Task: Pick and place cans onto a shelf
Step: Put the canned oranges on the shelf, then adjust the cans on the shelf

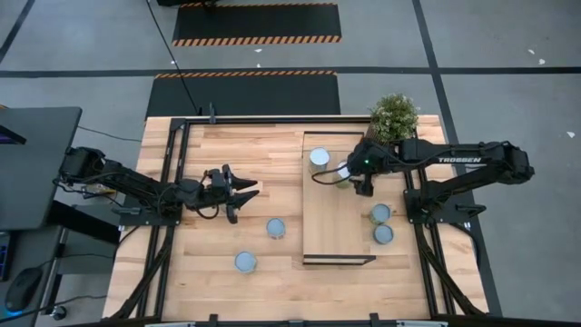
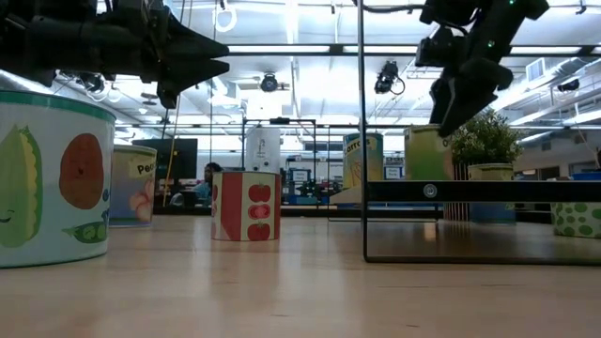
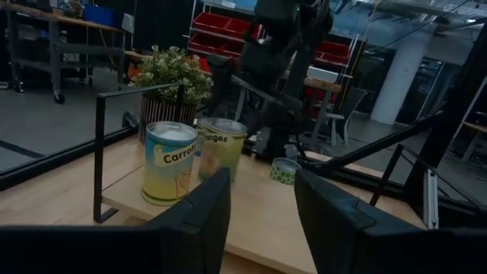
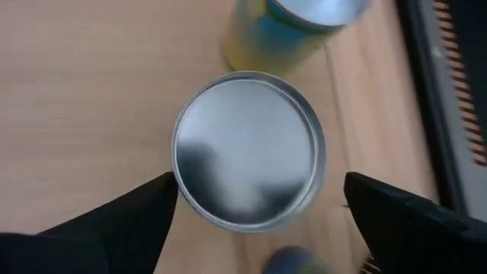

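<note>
My right jaws (image 1: 352, 181): spread wide, poised directly above one can (image 4: 247, 150) on the shelf (image 1: 336, 232), a finger showing on either side of its silvery lid, neither touching it. Second can (image 1: 319, 157) on the shelf: just beside the first, toward my left arm; labelled with carrots in the left wrist view. Two cans (image 1: 380, 213) on the counter (image 1: 209, 272): off the shelf's right edge, close together. Two further cans (image 1: 275, 227) on the counter: left of the shelf, well apart from it. My left jaws (image 1: 243, 193): spread, holding nothing, raised over the counter left of the shelf, pointed toward it.
</note>
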Motion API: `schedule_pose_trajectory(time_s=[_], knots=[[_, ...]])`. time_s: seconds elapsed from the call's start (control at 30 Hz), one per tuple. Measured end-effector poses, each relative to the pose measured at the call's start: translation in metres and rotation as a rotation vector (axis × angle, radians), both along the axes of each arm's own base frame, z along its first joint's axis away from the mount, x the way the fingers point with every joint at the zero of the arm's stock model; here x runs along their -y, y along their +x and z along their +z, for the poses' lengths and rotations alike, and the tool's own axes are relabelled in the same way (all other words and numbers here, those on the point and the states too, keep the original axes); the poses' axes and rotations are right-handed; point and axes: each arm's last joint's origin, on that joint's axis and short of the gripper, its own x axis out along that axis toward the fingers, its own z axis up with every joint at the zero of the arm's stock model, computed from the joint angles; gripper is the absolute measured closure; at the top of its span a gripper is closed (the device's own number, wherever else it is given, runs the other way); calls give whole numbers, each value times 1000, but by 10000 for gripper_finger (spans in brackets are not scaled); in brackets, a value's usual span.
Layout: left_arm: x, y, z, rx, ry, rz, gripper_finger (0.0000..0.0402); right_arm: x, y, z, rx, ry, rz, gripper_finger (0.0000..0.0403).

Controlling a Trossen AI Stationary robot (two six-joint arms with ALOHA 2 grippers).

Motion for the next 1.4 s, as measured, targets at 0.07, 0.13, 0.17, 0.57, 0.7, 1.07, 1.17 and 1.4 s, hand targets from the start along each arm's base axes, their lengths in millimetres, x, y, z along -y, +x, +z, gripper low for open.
schedule_pose_trajectory(time_s=[0.07, 0.13, 0.17, 0.57, 0.7, 1.07, 1.17, 1.4], knots=[[0, 0, 0, 0, 0, 0, 248, 0, -1, 1, -17, -29, -12, 21], [0, 0, 0, -1, 0, 0, 248, 0, -1, 1, -20, -55, -22, 23], [0, 0, 0, -1, 0, 0, 248, 0, -1, 1, -20, -63, -27, 24], [0, 0, 0, -3, 0, 0, 248, -3, 2, 15, 36, -66, -96, 26], [0, 0, 0, -4, 1, 1, 248, -14, 11, 31, 97, -74, -70, 26], [0, 0, 1, 10, -4, 5, 248, -24, 79, 28, -51, -169, 134, 29], [-1, 0, 2, 21, 3, 18, 248, -17, 94, 32, -74, -186, 148, 29], [-2, 0, 2, 18, 5, 38, 248, 4, 115, 43, -46, -166, 185, 29]])
